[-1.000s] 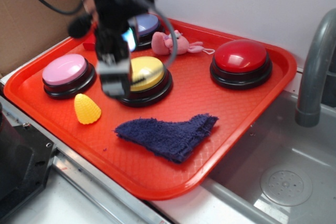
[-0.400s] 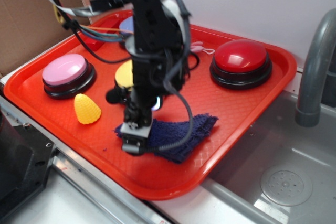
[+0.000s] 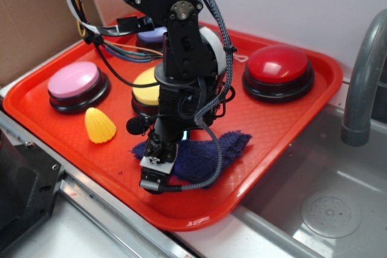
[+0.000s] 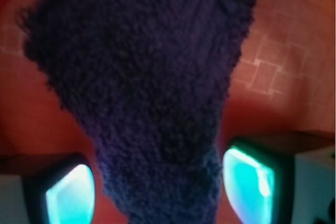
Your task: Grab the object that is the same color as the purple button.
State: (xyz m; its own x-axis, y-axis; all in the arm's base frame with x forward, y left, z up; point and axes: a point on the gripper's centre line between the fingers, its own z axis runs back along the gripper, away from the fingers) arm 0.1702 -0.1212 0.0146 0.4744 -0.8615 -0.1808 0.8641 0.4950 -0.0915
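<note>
An orange-red tray (image 3: pixel 302 131) takes up most of the exterior view, its textured floor showing again in the wrist view (image 4: pixel 273 72). On it, left of the tool, a pink-domed button (image 3: pixel 75 83) on its black base, and just in front of that a small yellow cone-shaped toy (image 3: pixel 100 125). Behind the tool, partly hidden, a yellow-domed button (image 3: pixel 146 86). Off to the right and farther back, a red-domed button (image 3: pixel 277 67), well apart from the rest. Beyond the tray's right edge, a metal sink (image 3: pixel 326 203) with its round drain and a grey faucet (image 3: pixel 363 77) curving up. Brown cardboard (image 3: pixel 30 22) stands at far left.
</note>
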